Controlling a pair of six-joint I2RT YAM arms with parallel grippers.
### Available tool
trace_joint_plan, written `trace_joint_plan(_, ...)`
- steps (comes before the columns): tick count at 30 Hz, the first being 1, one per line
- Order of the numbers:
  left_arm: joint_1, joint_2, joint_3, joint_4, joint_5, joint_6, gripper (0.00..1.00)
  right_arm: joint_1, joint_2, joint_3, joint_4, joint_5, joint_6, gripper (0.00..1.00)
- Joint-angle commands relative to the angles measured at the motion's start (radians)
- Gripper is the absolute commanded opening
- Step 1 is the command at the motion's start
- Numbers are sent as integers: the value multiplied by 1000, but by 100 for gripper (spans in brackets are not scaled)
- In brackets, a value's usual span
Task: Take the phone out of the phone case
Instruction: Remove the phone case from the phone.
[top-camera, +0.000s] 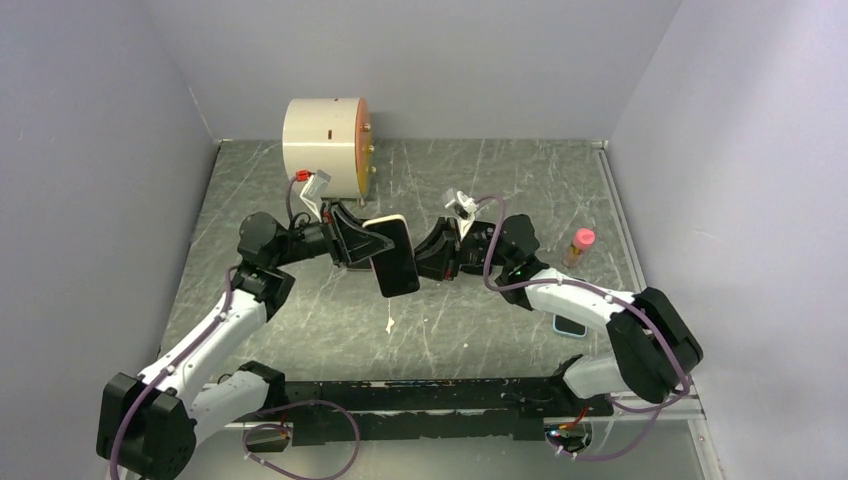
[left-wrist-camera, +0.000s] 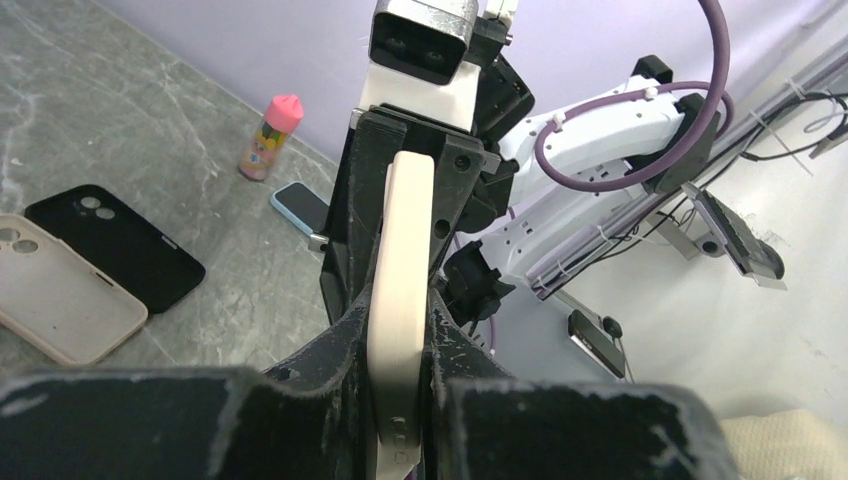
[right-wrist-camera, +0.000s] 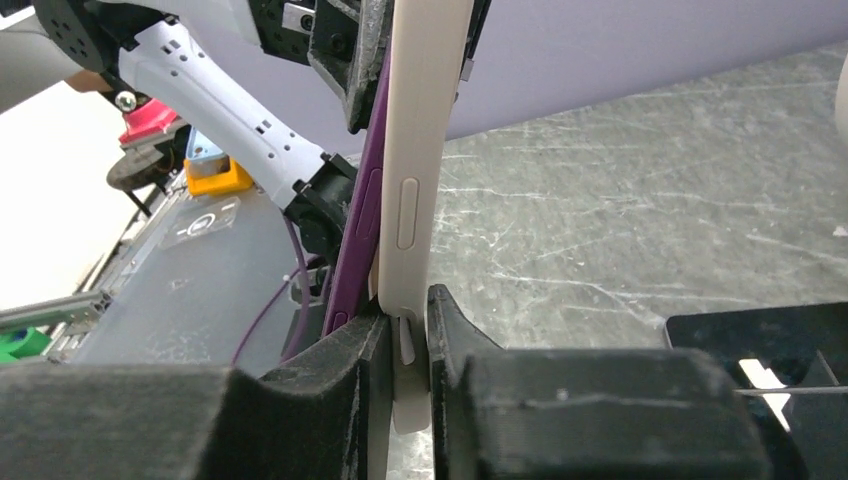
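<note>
**Two claws hold one phone in the air**

The left claw (left-wrist-camera: 398, 352) is squeezed shut on the cream phone case (left-wrist-camera: 402, 250). The right claw (right-wrist-camera: 405, 345) pinches the other side of the same case. Its fingers (right-wrist-camera: 335, 360) press on the cream edge, just under a side button.

The phone (top-camera: 395, 258) is up off the table (top-camera: 300, 320), between the two claws. From above, its dark screen faces up. Its long side runs from the back of the table toward the front, and the front end leans a little to the right. The phone is still in the case. In the right wrist view, its purple edge stands a little way off the cream case near the claw. I cannot tell if the right claw pinches the purple edge too.

There is bare table under the phone and in front of it. Walls close in the left, back and right sides.

A black case (left-wrist-camera: 115, 245) and a beige case (left-wrist-camera: 60, 300) lie flat on the table, side by side, with nothing in them. A small bottle (top-camera: 580, 245) with a pink cap stands well off to the right. A small blue thing (left-wrist-camera: 300, 205) lies near it. A big white drum (top-camera: 325, 145) sits at the back, near the left claw.
</note>
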Motion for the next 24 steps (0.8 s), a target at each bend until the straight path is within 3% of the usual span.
trace_joint_plan(1, -23, 53, -14, -140, -42, 28, 2, 12, 4, 22, 296, 58, 107, 15)
trace_joint_plan(6, -23, 98, -16, -191, -128, 61, 7, 12, 30, -16, 309, 83, 144, 0)
trace_joint_plan(15, -23, 119, 15, -407, -388, 184, 37, 11, -8, -69, 1, 308, 18, 0)
trace_joint_plan(19, -23, 127, 4, -412, -465, 182, 53, 13, -4, -100, -5, 376, 17, 0)
trace_joint_plan(24, -23, 157, 13, -453, -522, 177, 63, 16, 29, -123, 21, 426, 49, 0)
